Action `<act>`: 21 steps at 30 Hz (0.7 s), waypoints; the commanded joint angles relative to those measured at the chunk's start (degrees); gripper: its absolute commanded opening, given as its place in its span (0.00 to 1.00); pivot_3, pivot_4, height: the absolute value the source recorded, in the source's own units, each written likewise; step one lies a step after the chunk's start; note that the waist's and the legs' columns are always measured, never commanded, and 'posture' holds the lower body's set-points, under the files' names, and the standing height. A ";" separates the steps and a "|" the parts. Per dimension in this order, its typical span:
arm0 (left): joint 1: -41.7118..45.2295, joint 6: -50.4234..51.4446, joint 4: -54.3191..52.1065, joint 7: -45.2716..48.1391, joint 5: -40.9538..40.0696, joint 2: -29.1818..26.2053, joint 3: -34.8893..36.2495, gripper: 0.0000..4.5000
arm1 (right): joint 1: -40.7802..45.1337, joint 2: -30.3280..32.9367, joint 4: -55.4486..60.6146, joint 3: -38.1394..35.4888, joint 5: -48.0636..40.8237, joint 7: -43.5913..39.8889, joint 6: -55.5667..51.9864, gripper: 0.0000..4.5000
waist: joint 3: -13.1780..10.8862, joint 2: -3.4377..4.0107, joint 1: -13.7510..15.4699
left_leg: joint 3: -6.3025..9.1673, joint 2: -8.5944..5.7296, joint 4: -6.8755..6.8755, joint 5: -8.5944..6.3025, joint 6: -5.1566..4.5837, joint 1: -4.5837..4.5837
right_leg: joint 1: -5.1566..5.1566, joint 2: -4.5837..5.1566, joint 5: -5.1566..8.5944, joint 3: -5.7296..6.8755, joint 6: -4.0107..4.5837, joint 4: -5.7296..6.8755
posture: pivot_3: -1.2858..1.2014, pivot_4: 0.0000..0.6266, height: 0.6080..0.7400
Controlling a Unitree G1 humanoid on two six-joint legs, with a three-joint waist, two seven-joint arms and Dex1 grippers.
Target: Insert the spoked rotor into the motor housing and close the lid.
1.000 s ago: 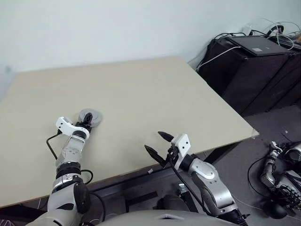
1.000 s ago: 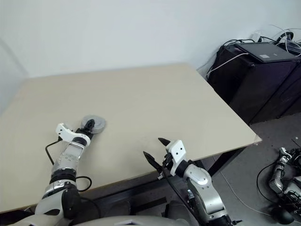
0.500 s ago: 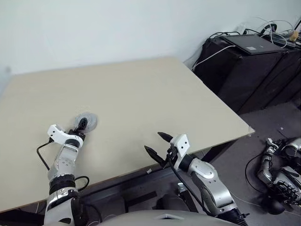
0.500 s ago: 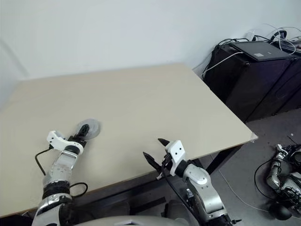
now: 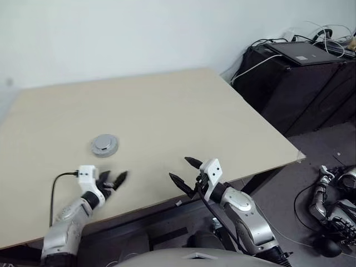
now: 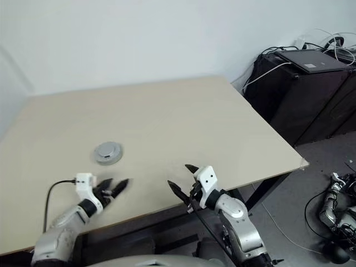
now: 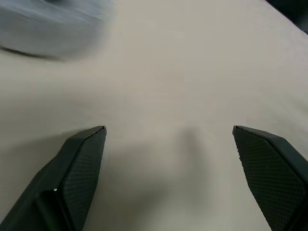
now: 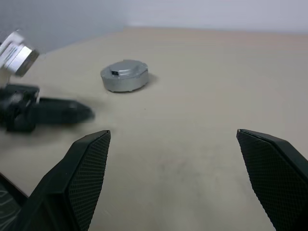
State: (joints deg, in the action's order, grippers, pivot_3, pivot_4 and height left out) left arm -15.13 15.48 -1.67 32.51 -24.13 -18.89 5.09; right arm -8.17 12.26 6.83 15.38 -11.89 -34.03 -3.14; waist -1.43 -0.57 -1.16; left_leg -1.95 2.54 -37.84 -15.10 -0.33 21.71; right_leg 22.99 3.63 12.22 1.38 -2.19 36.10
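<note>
On the counter [image 5: 183,111] the lid [image 5: 104,145] sits flat over the motor housing, so the job looks done, with the left jaws [image 5: 113,180] and right jaws [image 5: 185,171] wide open, holding nothing, near the front edge.

Lid [image 5: 104,145] on the table [image 5: 167,111] left of centre, my left gripper [image 5: 112,181] just before it, my right gripper [image 5: 182,172] well right of it.

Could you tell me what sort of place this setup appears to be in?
Probably a robotics lab or workshop: a plain light wooden table against a bare wall, a dark cabinet with a laptop and tangled cables, and spare robot parts on the floor.
</note>
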 commanded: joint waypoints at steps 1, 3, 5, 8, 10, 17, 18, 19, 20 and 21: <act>-2.05 -9.30 -6.82 0.86 5.44 1.01 -3.96 0.99 | -0.77 -0.58 1.82 -0.66 -0.12 1.13 1.09 1.00 | 0.00 0.01 0.09 | -0.01 0.02 0.01 0.00 0.00 0.01 | 0.03 0.00 0.00 -0.01 0.00 0.00 | 0.52 0.00 1.00; -3.71 -15.29 -7.61 -0.73 9.25 2.55 -6.00 0.99 | -1.75 -0.90 2.41 -1.02 0.54 2.46 1.88 1.00 | 0.00 0.02 0.15 | -0.04 0.06 0.02 0.00 0.00 0.04 | 0.10 -0.02 0.00 -0.03 0.00 0.01 | 0.52 0.00 1.00; -5.11 -20.82 -8.18 -2.84 12.42 4.72 -7.67 0.99 | -2.81 -0.98 3.22 -1.54 1.25 3.79 2.72 1.00 | 0.02 0.14 0.20 | -0.07 0.07 0.03 -0.01 0.00 0.08 | 0.16 -0.03 0.00 -0.04 0.00 0.02 | 0.52 0.00 1.00; -6.17 -27.81 -7.50 -7.01 17.42 7.86 -9.44 0.99 | -4.45 -0.50 4.08 -2.60 2.57 5.54 4.94 1.00 | 0.04 0.20 0.43 | -0.24 -0.01 0.03 -0.03 -0.05 0.23 | 0.38 -0.06 0.00 -0.21 -0.01 0.02 | 0.52 0.00 1.00; -6.54 -30.08 -6.84 -9.83 19.31 9.93 -9.88 0.99 | -5.41 -0.03 4.04 -3.24 3.80 6.48 7.05 1.00 | 0.03 0.19 0.51 | -0.27 -0.06 0.01 -0.05 -0.09 0.26 | 0.42 -0.12 0.00 -0.22 -0.02 0.02 | 0.52 0.00 1.00; -6.95 -36.92 -5.27 -15.04 22.92 12.64 -10.37 0.99 | -8.05 1.34 3.17 -5.87 6.90 9.80 12.63 1.00 | 0.04 0.19 0.49 | -0.39 -0.12 0.00 -0.05 -0.10 0.25 | 0.43 -0.21 0.01 -0.20 -0.03 0.02 | 0.52 0.00 1.00; -7.11 -37.45 -5.13 -14.78 22.43 12.49 -10.46 0.99 | -8.36 1.38 2.95 -6.09 7.26 10.13 13.05 1.00 | 0.04 0.19 0.48 | -0.41 -0.11 0.00 -0.05 -0.10 0.25 | 0.43 -0.21 0.01 -0.20 -0.03 0.02 | 0.52 0.00 1.00; -7.25 -37.81 -4.98 -14.60 22.11 12.26 -10.49 0.99 | -8.61 1.41 2.75 -6.20 7.56 10.36 13.39 1.00 | 0.04 0.19 0.45 | -0.44 -0.11 0.00 -0.06 -0.10 0.25 | 0.44 -0.21 0.01 -0.20 -0.03 0.02 | 0.52 0.00 1.00; -7.27 -38.07 -4.83 -14.67 22.20 11.92 -10.31 0.99 | -8.80 1.42 2.57 -6.29 7.95 10.68 13.64 1.00 | 0.04 0.19 0.43 | -0.46 -0.10 0.00 -0.06 -0.11 0.25 | 0.44 -0.21 0.01 -0.21 -0.03 0.02 | 0.52 0.00 1.00; -7.30 -38.32 -4.66 -14.75 21.96 11.77 -9.99 0.99 | -8.93 1.35 2.43 -6.35 8.18 11.05 13.79 1.00 | 0.03 0.20 0.43 | -0.47 -0.10 0.00 -0.06 -0.11 0.25 | 0.45 -0.20 0.01 -0.22 -0.03 0.02 | 0.52 0.00 1.00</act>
State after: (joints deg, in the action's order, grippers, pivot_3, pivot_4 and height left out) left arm -22.70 -20.89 -5.76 18.02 -1.72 -6.98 -5.05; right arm -17.34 13.77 8.18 9.83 -4.19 -23.65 8.83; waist -1.40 -0.38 -0.73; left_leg -2.43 2.45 -37.85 -15.17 -0.45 21.96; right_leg 23.43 3.43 12.22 1.16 -2.22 36.12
